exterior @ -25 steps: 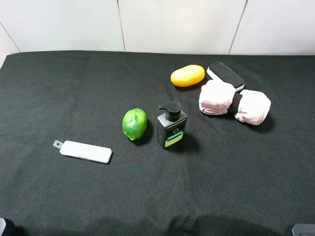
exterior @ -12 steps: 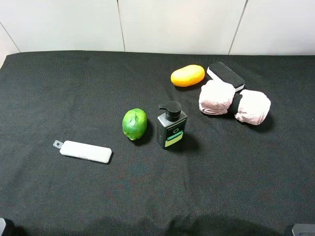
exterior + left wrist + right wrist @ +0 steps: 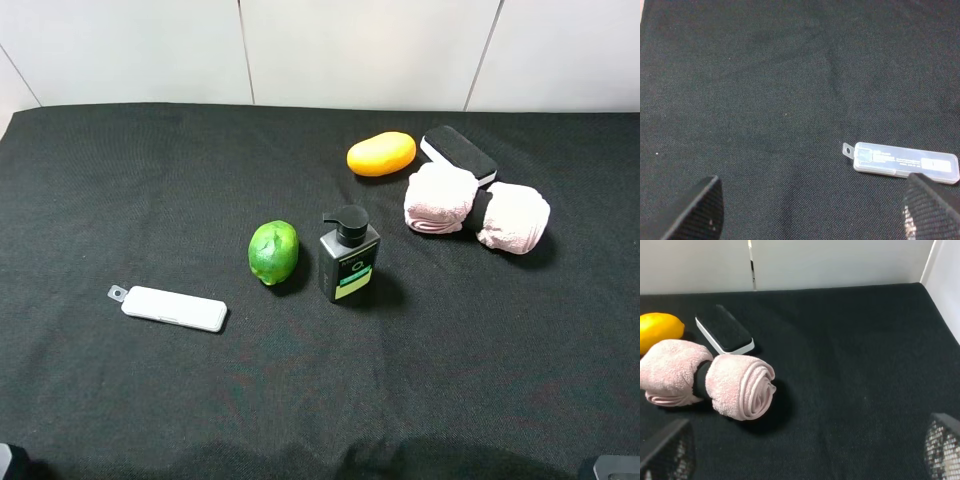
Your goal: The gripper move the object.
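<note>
Nothing has moved: the small dark pump bottle with pale green label stands untouched on the black cloth tabletop, both tools spread wide, empty, so moving hasn't begun.

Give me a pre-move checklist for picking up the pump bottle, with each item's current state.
1. Pump bottle upright on the black cloth: ok.
2. Bottle apart from the lime: ok, a narrow gap shows.
3. Left gripper open and empty: ok.
4. Right gripper open and empty: ok.
5. Bottle in either wrist view: not ok; the left shows the white case, the right the pink towel.
6. Arm over the bottle: not ok, none visible in the high view.
</note>
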Tool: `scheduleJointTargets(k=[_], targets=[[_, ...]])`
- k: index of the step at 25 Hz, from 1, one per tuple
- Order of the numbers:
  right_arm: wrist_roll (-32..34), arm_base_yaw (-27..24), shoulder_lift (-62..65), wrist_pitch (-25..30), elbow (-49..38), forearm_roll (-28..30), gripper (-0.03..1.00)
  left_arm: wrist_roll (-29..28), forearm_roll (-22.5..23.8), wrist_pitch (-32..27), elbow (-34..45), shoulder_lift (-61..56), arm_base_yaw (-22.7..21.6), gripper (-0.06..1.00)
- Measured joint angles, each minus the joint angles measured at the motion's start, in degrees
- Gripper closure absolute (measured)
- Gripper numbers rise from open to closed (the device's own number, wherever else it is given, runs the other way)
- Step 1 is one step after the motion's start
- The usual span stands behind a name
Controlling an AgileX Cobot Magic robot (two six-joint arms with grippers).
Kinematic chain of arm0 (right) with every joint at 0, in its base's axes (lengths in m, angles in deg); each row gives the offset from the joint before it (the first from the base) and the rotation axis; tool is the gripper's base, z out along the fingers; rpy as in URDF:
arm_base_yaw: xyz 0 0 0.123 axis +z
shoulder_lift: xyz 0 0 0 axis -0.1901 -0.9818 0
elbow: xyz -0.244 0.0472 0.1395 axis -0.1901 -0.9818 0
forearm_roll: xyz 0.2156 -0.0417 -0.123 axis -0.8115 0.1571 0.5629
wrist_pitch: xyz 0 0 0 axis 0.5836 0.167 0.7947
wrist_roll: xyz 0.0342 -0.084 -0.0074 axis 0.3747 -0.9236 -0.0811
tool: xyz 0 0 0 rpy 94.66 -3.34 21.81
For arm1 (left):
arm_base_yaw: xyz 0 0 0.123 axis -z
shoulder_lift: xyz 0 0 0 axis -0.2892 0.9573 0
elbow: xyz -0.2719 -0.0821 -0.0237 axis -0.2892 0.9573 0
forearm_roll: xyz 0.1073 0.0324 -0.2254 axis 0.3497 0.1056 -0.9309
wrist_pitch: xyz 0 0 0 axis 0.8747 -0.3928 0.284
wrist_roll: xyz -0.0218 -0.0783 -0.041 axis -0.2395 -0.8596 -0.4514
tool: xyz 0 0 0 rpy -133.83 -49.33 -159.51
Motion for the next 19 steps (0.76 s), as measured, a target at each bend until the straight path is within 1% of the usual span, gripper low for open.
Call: scheduleJointTargets(k=[19], targets=[[0.00, 0.00, 0.00, 0.00, 0.00, -0.10, 0.27, 0.00, 0.00, 0.00, 0.00, 0.00, 0.00, 0.18]])
